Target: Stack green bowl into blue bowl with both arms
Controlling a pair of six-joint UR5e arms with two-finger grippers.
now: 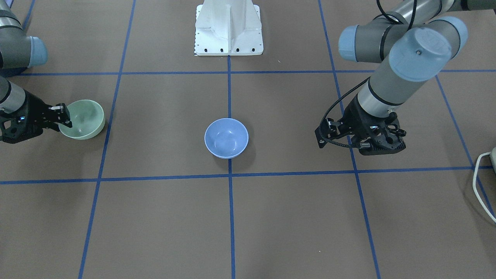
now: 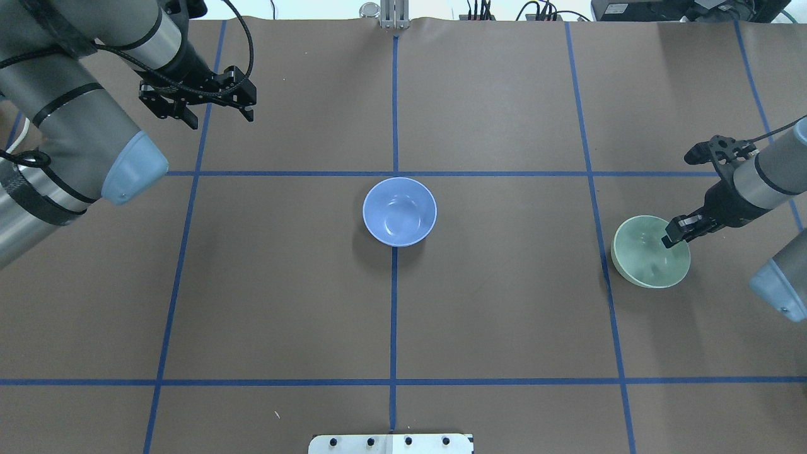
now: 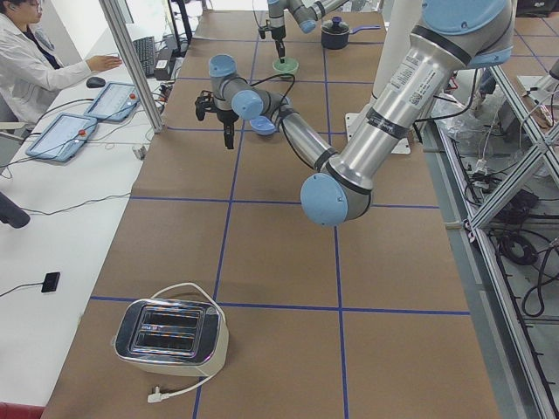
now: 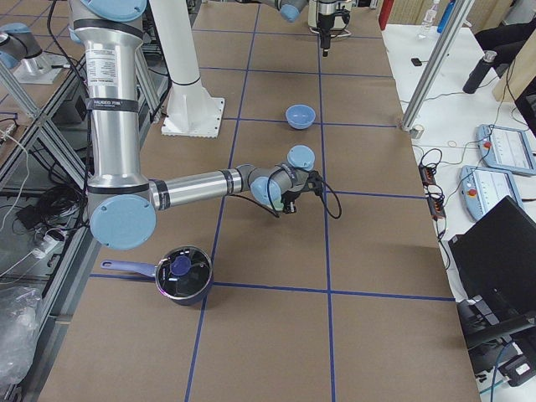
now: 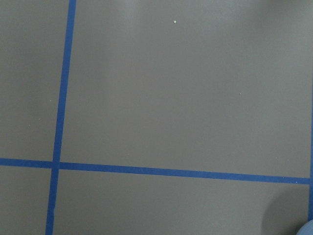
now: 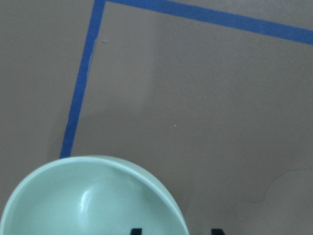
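The green bowl (image 1: 83, 118) sits at the table's right side and shows in the overhead view (image 2: 649, 260) and the right wrist view (image 6: 88, 200). My right gripper (image 2: 676, 234) is at its rim with the jaws apart. One finger is inside the bowl and one outside, with a gap left to the rim. The blue bowl (image 2: 399, 211) sits upright and empty at the table's centre (image 1: 226, 138). My left gripper (image 2: 219, 118) is open and empty, hanging over bare table far to the left of the blue bowl.
The white mounting post base (image 1: 228, 35) stands at the robot's side of the table. A toaster (image 3: 170, 332) with a white cable sits at the table's left end. A dark pot (image 4: 182, 272) sits at the right end. An operator (image 3: 26, 52) sits beside the table.
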